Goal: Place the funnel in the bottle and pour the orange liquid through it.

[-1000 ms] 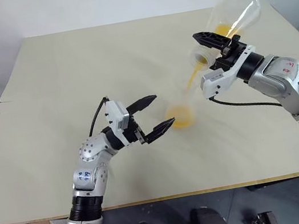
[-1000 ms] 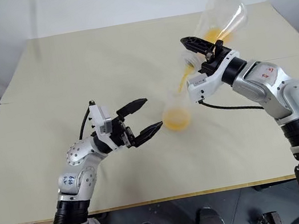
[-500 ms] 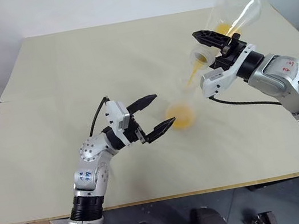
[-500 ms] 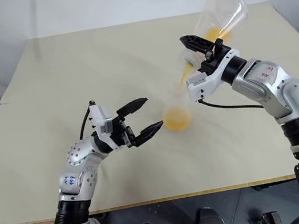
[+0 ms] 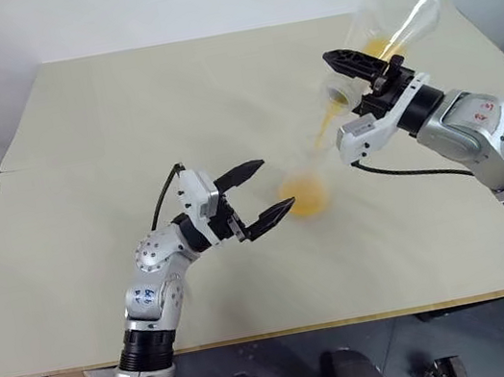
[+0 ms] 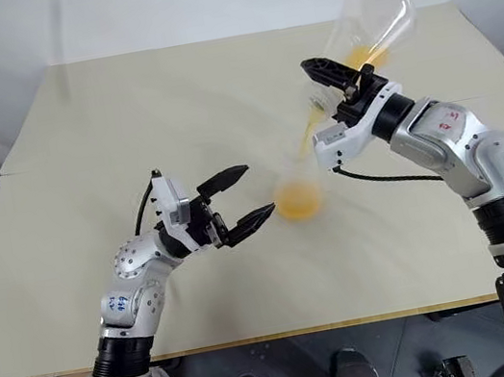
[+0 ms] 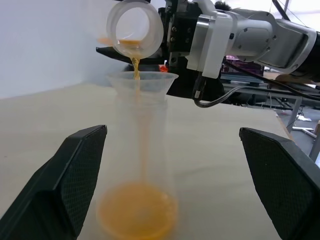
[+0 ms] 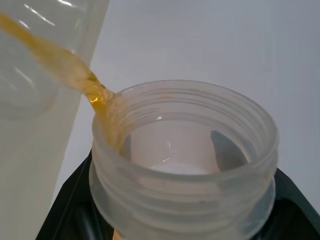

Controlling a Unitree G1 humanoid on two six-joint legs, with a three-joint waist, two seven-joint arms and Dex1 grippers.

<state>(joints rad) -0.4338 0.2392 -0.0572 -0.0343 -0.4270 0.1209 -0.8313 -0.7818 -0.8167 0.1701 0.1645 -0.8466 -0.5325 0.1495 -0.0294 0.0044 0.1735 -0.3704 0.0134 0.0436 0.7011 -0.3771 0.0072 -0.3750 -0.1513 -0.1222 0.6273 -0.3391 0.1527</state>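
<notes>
Funnel (image 7: 141, 82) already sits in the neck of the bottle (image 7: 140, 165), which stands near the middle of the table (image 5: 76, 132), just right of centre in the head views; that first half of the job looks done. What is under way is the pour. My right gripper (image 5: 363, 71), in the upper right of the frame, is clamped shut on the neck of a larger clear flask (image 5: 393, 17), tipped mouth-down toward the lower left, and a thin stream of orange liquid (image 7: 136, 67) drops from its mouth into the funnel. A pool of it has gathered in the bottle's base, low in the left wrist view. Some orange is left in the tilted flask, by its neck, so I judge the pour is partly through, perhaps past the middle, though I cannot tell the share exactly.

My left gripper (image 5: 257, 190), left of centre, has its fingers spread wide and has hold of nothing; the bottle stands between and beyond the fingertips, apart from them, and free on the table.

What remains, as I read it: let the flask drain, then right it, keeping the stream inside the funnel's rim
</notes>
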